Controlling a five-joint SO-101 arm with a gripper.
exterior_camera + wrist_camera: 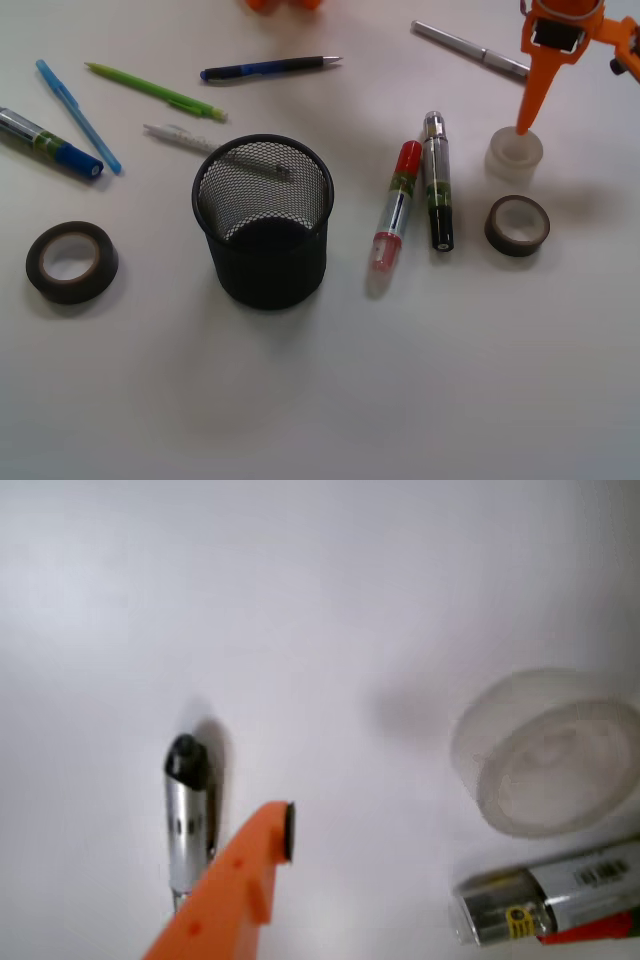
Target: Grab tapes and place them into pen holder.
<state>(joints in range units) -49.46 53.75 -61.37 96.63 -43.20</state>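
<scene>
Nothing was in the pen holder (262,222) (jaw state unclear), gripper (528,120) poised at the translucent tape (514,153), both dark rolls (517,225) waiting.

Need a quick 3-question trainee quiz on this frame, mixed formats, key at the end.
1. Multiple choice: how many tape rolls are already inside the pen holder? A) none B) one C) two
2. True or false: the translucent tape roll lies flat on the table right under the tip of the orange gripper.
3. Fill in: the larger dark tape roll sits to the ___ of the pen holder in the front view, while the smaller dark tape roll sits beside the black marker.

Key: 1 A; 2 true; 3 left
</scene>
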